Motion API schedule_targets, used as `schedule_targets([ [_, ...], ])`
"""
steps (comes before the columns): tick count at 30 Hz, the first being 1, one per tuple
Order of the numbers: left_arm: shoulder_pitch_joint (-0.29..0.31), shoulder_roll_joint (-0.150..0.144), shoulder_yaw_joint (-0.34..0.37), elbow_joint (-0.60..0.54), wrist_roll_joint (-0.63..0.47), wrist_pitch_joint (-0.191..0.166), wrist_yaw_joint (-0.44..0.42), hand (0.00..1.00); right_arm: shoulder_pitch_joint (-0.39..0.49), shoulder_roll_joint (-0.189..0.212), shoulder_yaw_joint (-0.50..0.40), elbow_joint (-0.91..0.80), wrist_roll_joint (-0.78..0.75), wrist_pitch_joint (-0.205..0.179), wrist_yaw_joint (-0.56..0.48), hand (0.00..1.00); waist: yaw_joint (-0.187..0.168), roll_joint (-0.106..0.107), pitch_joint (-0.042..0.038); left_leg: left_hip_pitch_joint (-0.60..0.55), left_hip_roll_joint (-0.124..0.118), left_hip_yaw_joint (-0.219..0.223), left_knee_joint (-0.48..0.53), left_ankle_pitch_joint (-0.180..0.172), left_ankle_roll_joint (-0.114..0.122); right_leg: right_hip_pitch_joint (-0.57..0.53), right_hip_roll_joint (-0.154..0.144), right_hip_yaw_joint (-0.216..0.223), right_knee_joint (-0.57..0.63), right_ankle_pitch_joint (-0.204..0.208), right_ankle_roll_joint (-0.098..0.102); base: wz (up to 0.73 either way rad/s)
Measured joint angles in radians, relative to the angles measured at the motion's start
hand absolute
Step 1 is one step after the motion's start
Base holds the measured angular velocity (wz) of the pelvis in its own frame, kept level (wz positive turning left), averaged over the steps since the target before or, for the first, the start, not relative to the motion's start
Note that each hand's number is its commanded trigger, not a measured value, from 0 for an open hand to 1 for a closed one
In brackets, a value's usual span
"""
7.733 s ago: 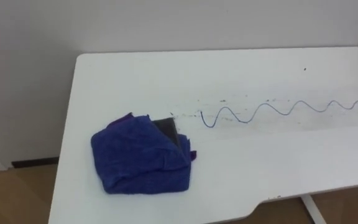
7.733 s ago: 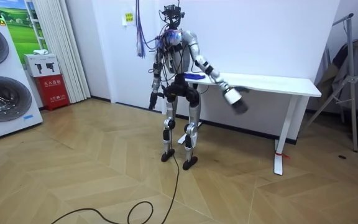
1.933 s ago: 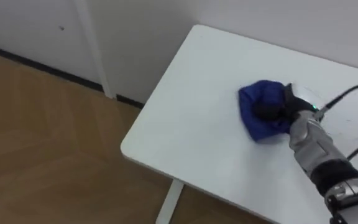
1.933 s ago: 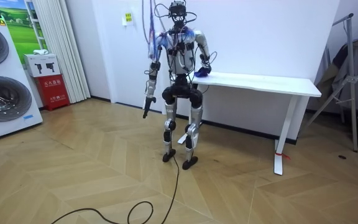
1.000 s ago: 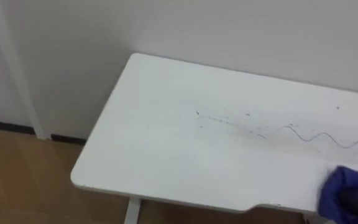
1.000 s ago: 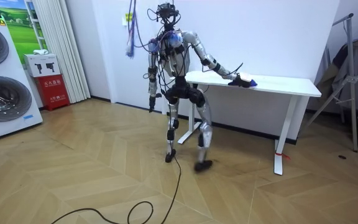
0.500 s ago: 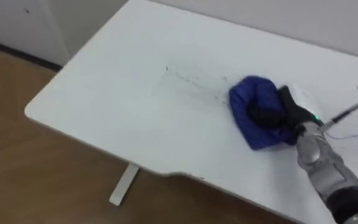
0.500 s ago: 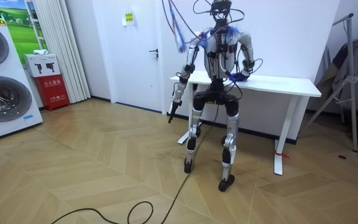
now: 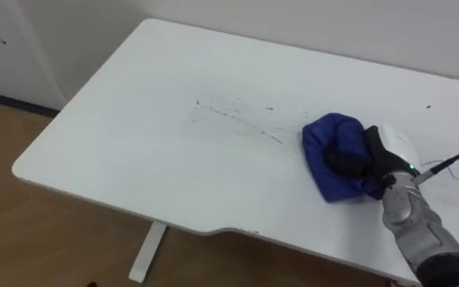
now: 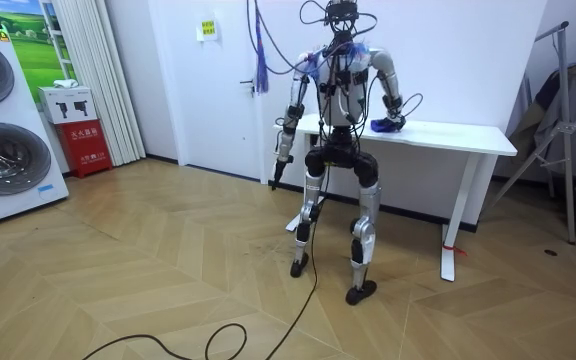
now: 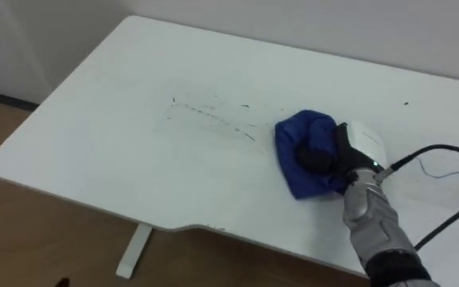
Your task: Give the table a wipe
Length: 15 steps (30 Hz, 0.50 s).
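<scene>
Right hand (image 9: 373,158) low on table (image 9: 134,135), dark fingers curled into cloth (image 9: 325,147), holding it bunched. Cloth looks soft, light and limp. It likely bunches and slides easily, so best held at its bunched middle. Left hand (image 10: 277,165) hangs at side, open. Beyond, faint specks (image 9: 237,118). Seconds ago cloth lay unheld beside a wavy line.

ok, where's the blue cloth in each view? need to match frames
Left eye view: blue cloth right of centre on the white table, gripped by the right robot hand.
Right eye view: blue cloth just right of centre, same grip.
Room view: blue cloth above centre, on the tabletop, to the room view's right of the robot.
Shared landmark: the right robot hand closed on the cloth.
</scene>
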Motion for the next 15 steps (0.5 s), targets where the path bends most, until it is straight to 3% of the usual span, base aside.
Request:
schedule_targets([
  [5, 0.101, 0.0, 0.121, 0.009, 0.036, 0.005, -0.003, 0.0, 0.112, -0.032, -0.136, 0.038, 0.023, -0.029, -0.047, 1.0, -0.026, -0.016, -0.0068, 0.009, -0.018, -0.056, 0.005, 0.003, 0.005, 0.06, -0.006, -0.069, -0.015, 0.0, 0.0, 0.4],
  [9, 0.142, 0.009, 0.196, 0.029, 0.043, 0.005, -0.001, 0.0, 0.206, -0.082, -0.259, 0.132, 0.091, -0.048, -0.091, 1.0, -0.05, -0.027, -0.0082, 0.029, -0.036, -0.09, 0.007, 0.007, 0.012, 0.102, -0.015, -0.077, -0.015, 0.0, 0.0, 0.28],
  [13, 0.121, 0.013, 0.189, 0.027, 0.055, -0.001, 0.0, 0.0, 0.271, -0.116, -0.289, 0.153, 0.149, -0.048, -0.093, 1.0, -0.086, -0.027, -0.0085, 0.018, -0.037, -0.105, 0.038, 0.007, 0.012, 0.116, -0.013, -0.069, -0.014, -0.001, -0.002, 0.07],
  [14, 0.104, 0.014, 0.171, 0.025, 0.055, -0.002, 0.007, 0.0, 0.283, -0.121, -0.289, 0.15, 0.156, -0.046, -0.093, 1.0, -0.088, -0.027, -0.0084, 0.017, -0.037, -0.103, 0.044, 0.008, 0.012, 0.114, -0.012, -0.066, -0.014, -0.005, -0.01, -0.11],
  [15, 0.085, 0.013, 0.14, 0.027, 0.055, -0.003, 0.015, 0.0, 0.276, -0.118, -0.282, 0.144, 0.165, -0.039, -0.093, 1.0, -0.086, -0.025, -0.0086, 0.016, -0.036, -0.102, 0.052, 0.008, 0.012, 0.109, -0.008, -0.04, -0.01, -0.017, -0.031, -0.19],
])
